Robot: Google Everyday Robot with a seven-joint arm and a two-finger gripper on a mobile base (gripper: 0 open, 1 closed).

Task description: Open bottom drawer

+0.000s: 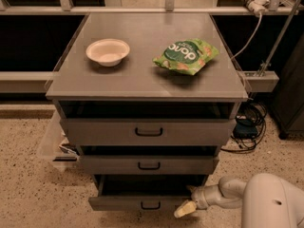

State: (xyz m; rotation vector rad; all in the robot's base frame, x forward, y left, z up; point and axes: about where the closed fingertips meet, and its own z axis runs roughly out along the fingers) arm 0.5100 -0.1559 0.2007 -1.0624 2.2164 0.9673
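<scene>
Since the bottom drawer (118,203) sticks out toward us more than the two drawers above it, the job looks partly done. It sits lowest in the grey cabinet (142,87), close to the floor (28,194). A dark gap shows behind its front, so it is open some of the way. I think it could come out more, but I cannot see how long it is.

The gripper (185,209) is low on the right, at the near right corner of the drawer front. It looks like it is touching that corner, to the right of the small black handle (150,205). The gripper is wide open. The white arm (223,196) comes in from the right.

The middle drawer (190,165) hangs just above, so there is little room to go up. On the left, a see-through box (50,144) sits beside the cabinet. On the right, black cables (247,122) lie on the floor farther back. Little can be seen of the floor nearer to us than the drawer front. Up on top, a bowl (108,51) and a green snack bag (186,56) rest well away from the edges.
</scene>
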